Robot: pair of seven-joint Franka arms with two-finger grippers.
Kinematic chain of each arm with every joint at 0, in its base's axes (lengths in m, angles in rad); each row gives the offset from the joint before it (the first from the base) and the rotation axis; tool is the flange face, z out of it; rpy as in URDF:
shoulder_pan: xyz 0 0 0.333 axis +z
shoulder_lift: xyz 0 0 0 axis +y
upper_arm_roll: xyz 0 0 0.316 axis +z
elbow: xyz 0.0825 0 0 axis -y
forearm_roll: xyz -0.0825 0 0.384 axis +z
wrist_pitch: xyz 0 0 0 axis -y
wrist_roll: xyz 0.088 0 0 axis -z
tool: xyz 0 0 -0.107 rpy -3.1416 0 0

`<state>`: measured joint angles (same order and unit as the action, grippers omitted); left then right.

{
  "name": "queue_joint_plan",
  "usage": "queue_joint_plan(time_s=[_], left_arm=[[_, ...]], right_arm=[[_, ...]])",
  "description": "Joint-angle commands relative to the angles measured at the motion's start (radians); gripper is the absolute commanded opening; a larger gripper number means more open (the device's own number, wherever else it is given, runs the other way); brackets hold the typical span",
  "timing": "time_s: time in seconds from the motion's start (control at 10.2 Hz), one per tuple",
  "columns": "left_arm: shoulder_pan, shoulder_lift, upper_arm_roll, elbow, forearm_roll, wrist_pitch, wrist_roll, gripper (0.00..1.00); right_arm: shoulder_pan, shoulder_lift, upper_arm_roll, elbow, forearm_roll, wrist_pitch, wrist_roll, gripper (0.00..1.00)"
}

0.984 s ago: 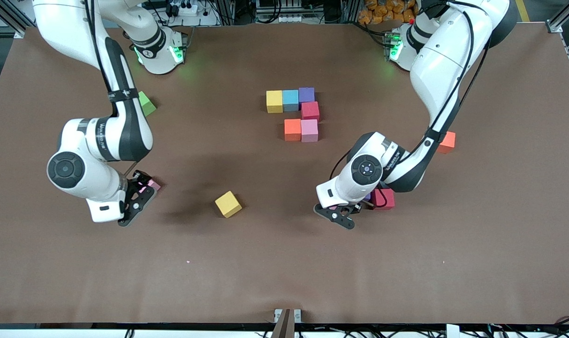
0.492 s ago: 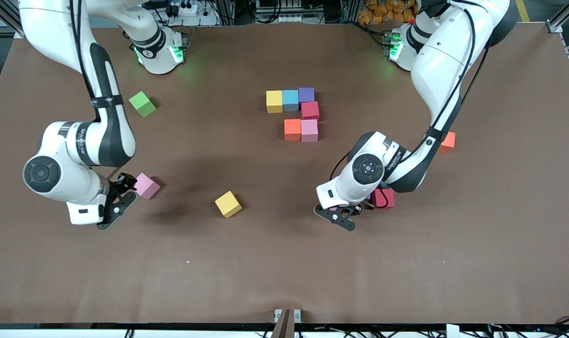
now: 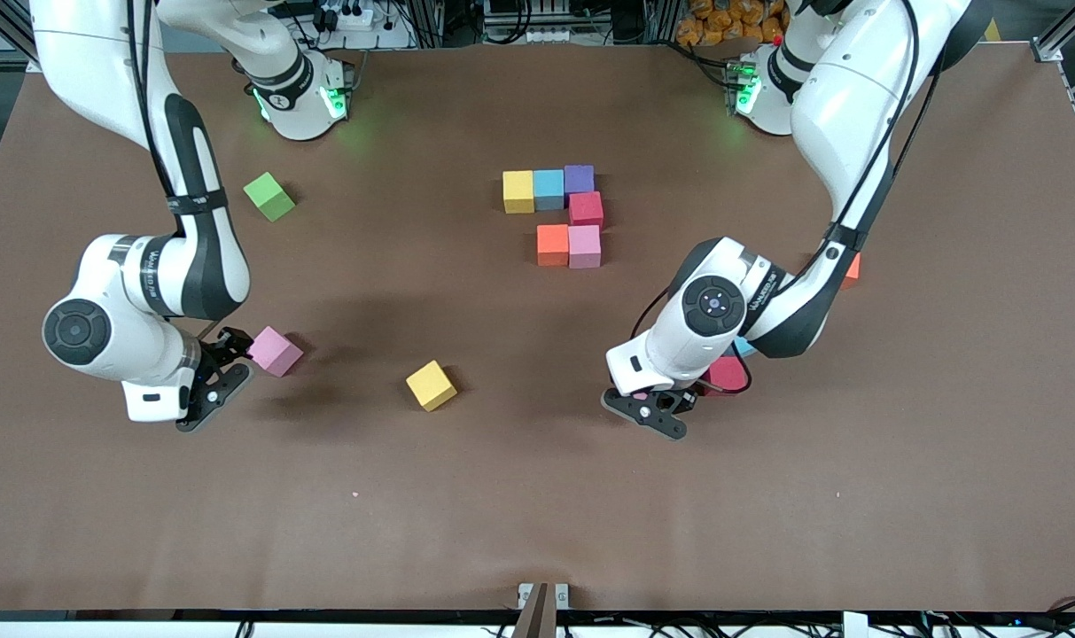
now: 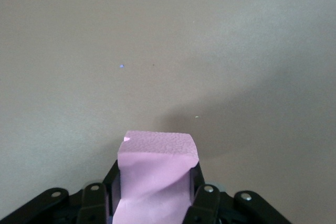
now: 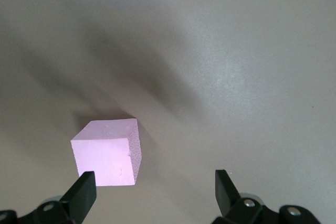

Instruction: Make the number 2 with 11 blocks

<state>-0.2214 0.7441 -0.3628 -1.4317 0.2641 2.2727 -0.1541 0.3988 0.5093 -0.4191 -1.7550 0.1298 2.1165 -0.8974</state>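
Note:
Six blocks lie joined mid-table as part of the number 2: yellow (image 3: 518,191), light blue (image 3: 549,189), purple (image 3: 579,179), red (image 3: 586,209), orange (image 3: 552,245) and pink (image 3: 584,246). My left gripper (image 3: 657,412) (image 4: 154,192) is shut on a pink block (image 4: 155,174), lifted off the table beside a loose red block (image 3: 725,374). The hand hides this pink block in the front view. My right gripper (image 3: 209,383) (image 5: 155,190) is open beside another pink block (image 3: 276,351) (image 5: 107,153), which lies just outside its fingers. A loose yellow block (image 3: 431,385) rests between the arms.
A green cube (image 3: 268,196) sits toward the right arm's end, farther from the front camera than the loose pink block. An orange block (image 3: 850,270) shows partly past the left arm's forearm. The brown table (image 3: 537,514) stretches wide in front of both grippers.
My right arm has drawn back off the pink block toward its own end of the table, uncovering that block and the green cube. My left arm shifted slightly with its pink block.

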Motion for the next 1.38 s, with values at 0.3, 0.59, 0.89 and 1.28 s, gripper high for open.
queue_joint_plan(time_s=[0.3,0.59,0.89,1.28], left_arm=[[0.002,-0.037,0.004,-0.016,0.012,-0.038,-0.021,0.36],[0.002,-0.037,0.004,-0.016,0.014,-0.038,-0.021,0.36],[-0.001,-0.035,0.004,-0.015,0.015,-0.038,-0.021,0.36],[0.001,-0.038,0.004,-0.013,0.009,-0.039,-0.021,0.35]], right_arm=[[-0.021,-0.015,0.011,-0.034,0.002,0.022,-0.003,1.0],[-0.015,-0.057,0.011,-0.081,0.002,0.023,-0.003,1.0],[0.008,-0.175,0.011,-0.213,0.001,0.031,-0.012,1.0],[-0.001,-0.166,0.009,-0.218,-0.002,0.104,-0.012,1.0]])
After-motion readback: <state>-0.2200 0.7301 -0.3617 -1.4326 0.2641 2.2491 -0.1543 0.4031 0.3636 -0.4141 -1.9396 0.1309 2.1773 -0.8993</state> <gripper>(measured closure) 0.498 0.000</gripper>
